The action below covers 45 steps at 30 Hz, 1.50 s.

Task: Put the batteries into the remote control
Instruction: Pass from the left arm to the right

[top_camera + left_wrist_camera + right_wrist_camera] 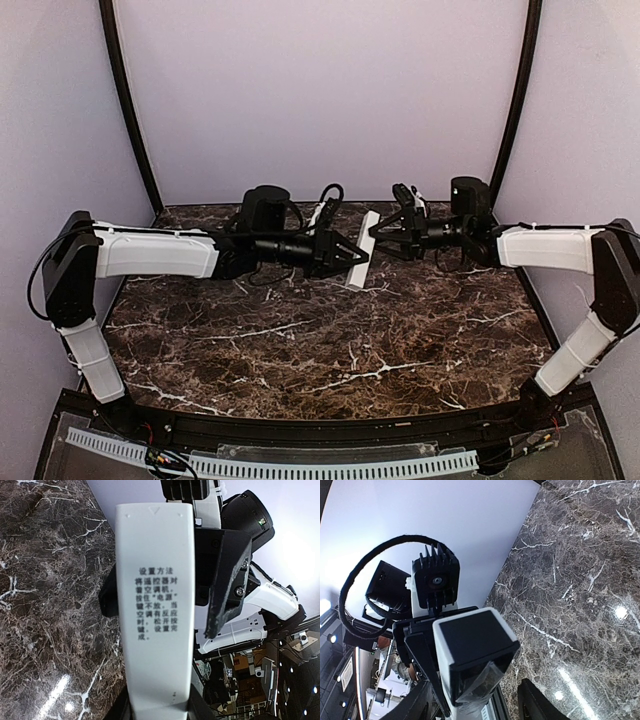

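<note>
Loading looks barely begun: left gripper (348, 257) pinches the remote control (358, 275) aloft over the marble table (300, 350), right gripper (380, 233) spread around its dark end, back cover seemingly still on, no batteries visible.

Remote control (155, 605) back: Chinese instr. txt headed "设置方法".

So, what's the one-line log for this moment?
left gripper: holding remote control | right gripper: open around its dark end

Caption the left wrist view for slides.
Left gripper holds the white remote control, printed side to camera; right gripper straddles it.
</note>
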Available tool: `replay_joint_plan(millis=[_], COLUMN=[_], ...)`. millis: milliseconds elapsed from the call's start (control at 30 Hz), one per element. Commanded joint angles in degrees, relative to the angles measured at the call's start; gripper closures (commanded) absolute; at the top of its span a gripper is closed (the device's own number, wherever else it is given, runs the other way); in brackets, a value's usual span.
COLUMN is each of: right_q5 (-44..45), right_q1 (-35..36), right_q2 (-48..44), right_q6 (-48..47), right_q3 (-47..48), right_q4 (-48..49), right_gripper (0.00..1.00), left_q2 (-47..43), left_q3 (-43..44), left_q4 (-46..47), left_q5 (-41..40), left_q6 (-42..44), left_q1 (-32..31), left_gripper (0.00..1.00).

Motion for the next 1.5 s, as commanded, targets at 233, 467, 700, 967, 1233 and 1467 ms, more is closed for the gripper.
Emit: replay_joint_plan(millis=[233,467,700,967,1233,1467], right_q5=[-1.65,-2.36,-2.87,-1.83,8.59,25.72], right_q1=[2.72,3.24,3.17,3.08,3.21,7.35], right_q2=[3.23,3.62,3.10,0.54,-4.63,-8.39], right_q6=[6.01,7.42,7.34,3.62,-13.74,-31.34], right_q3=[0.44,-0.37,-0.77,-1.74,-2.81,-5.23], right_q4=[10.22,13.72,14.93,14.11,1.26,-7.90], right_gripper=[0.60,0.85,1.00,1.00,1.00,1.00], left_q2=[-2.65,-2.32,-1.97,-3.19,-9.22,-19.20], left_q3=[-2.16,-2.91,-3.61,-4.96,-6.98,-13.13], left_q4=[7.59,9.26,11.12,10.52,4.31,-2.68], left_q5=[2.43,2.97,3.52,2.97,-1.80,-13.90], left_q6=[-1.07,-1.42,-2.14,-0.72,7.05,14.85], left_q1=[0.34,0.33,0.33,0.98,2.64,5.98], left_gripper=[1.00,1.00,0.89,0.33,0.01,0.01])
